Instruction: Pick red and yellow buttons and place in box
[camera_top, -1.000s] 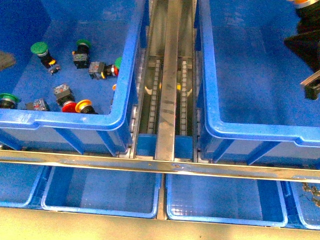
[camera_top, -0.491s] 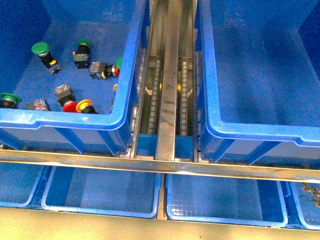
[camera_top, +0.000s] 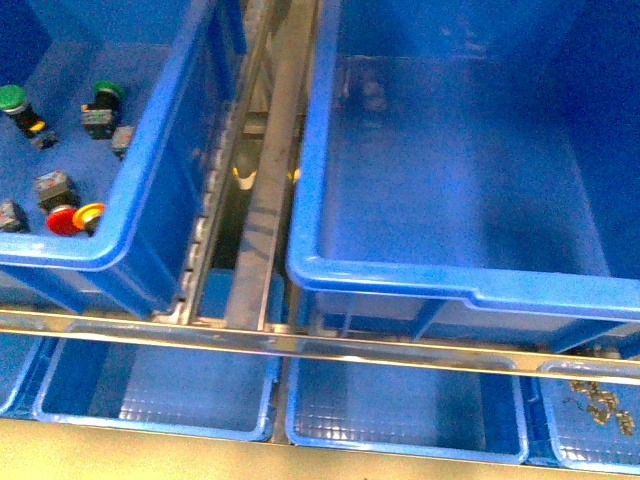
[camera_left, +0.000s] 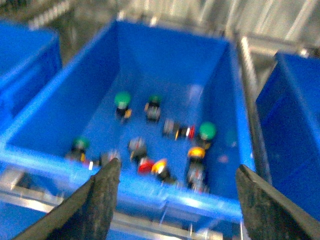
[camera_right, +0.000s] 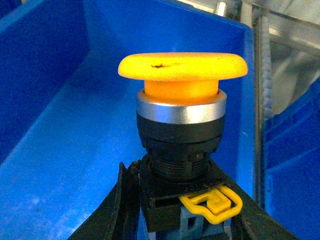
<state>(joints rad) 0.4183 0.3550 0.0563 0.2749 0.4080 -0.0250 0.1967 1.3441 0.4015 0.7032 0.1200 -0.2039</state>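
My right gripper (camera_right: 182, 215) is shut on the yellow button (camera_right: 182, 90), cap up, black collar between its fingers. It hangs over the smooth floor of the box (camera_right: 60, 150). In the front view the box (camera_top: 450, 285) is the big deep bin on the right, and neither arm shows there. In the left bin (camera_top: 150, 130) lie a red button (camera_top: 62, 222) and another yellow button (camera_top: 90, 213) among green ones (camera_top: 12, 98). My left gripper (camera_left: 177, 200) is open, above that bin's near rim, with the red button (camera_left: 145, 165) beyond it. This view is blurred.
A metal rail channel (camera_top: 265, 200) runs between the two bins. A steel bar (camera_top: 320, 345) crosses in front. Below it sit shallow blue trays (camera_top: 400, 410); the far right one holds small metal parts (camera_top: 595, 400). A second yellow-capped button (camera_left: 196, 151) lies near a green one (camera_left: 207, 131).
The front view has shifted right, so both bins appear further left. The dark arm seen at the right edge one second ago has left that view.
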